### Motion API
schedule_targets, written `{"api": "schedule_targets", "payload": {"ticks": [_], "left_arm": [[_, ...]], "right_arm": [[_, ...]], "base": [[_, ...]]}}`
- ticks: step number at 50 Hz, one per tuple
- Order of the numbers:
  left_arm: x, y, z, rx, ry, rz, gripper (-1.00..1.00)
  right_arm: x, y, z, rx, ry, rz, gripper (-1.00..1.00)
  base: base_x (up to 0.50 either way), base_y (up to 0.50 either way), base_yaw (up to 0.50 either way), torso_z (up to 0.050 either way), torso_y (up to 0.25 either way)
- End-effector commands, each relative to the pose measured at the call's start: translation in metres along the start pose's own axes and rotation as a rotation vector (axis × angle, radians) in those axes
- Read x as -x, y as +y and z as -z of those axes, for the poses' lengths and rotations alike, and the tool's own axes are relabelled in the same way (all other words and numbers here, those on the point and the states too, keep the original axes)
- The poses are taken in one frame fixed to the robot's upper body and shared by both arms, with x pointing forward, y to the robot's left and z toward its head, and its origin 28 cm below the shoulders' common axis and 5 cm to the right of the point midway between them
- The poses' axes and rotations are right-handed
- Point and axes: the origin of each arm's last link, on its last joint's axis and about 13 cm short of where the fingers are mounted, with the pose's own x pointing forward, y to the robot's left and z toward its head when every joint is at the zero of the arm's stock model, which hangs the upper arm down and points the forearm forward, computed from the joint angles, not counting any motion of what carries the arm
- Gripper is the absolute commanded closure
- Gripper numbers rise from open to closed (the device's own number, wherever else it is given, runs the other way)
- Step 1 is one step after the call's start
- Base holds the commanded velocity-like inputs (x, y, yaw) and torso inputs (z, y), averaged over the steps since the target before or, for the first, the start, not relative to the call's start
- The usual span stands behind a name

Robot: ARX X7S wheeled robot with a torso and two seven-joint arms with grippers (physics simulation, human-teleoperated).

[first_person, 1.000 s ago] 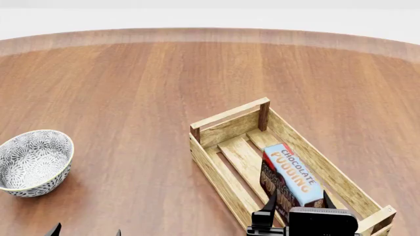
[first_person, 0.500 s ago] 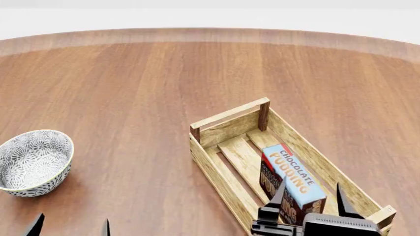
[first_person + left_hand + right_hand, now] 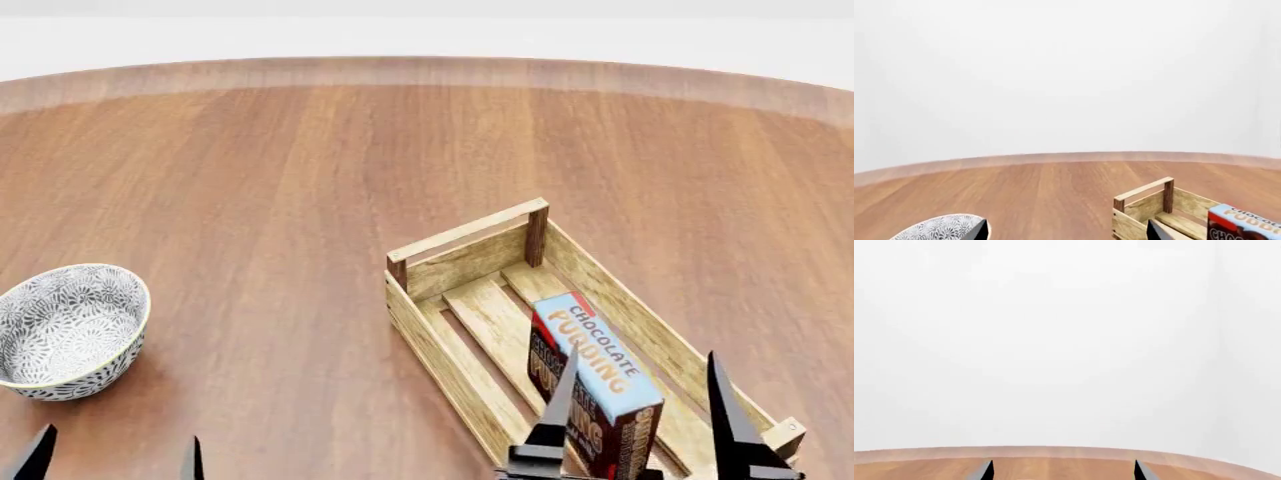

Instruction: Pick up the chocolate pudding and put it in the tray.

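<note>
The chocolate pudding [image 3: 597, 372] stands on one of its narrow sides inside the tray [image 3: 461, 250], on the slatted floor towards the end nearest you, its light-blue lettered top facing up and slightly right; you can see its dark brown side facing left; the carton lies along the length of the tray, between the two long walls. Your right gripper [image 3: 646, 420] sits at the lower edge of the head view with its jaws released and spread wide, one black fingertip on each side of the carton's near end; neither fingertip grips the carton, though you cannot tell whether the left one brushes it. Your left gripper [image 3: 114, 460] shows only two dark tips at the bottom left, parted and holding nothing, just in front of the grey-white patterned bowl [image 3: 64, 329]; that bowl rests on the wooden bench [image 3: 267, 180], well apart from the tray. In the left wrist view you see the tray's far end rail [image 3: 1144, 192], a corner of the pudding carton [image 3: 1244, 225] and the bowl's rim [image 3: 941, 227].
</note>
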Motion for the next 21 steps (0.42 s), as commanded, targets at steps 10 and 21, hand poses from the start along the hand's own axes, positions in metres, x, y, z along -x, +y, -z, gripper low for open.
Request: {"api": "schedule_targets", "payload": {"ticks": [10, 21], "left_arm": [[0.006, -0.001, -0.011, 0.005, -0.035, 0.006, -1.00], [0.008, -0.001, -0.017, 0.009, -0.047, 0.014, -1.00]], "right_arm": [[0.014, 0.003, -0.027, -0.028, -0.098, -0.038, -1.00], [0.021, 0.007, -0.039, 0.009, -0.140, -0.057, -1.00]], "base": [[0.00, 0.00, 0.00, 0.000, 0.000], [0.00, 0.00, 0.00, 0.000, 0.000]]}}
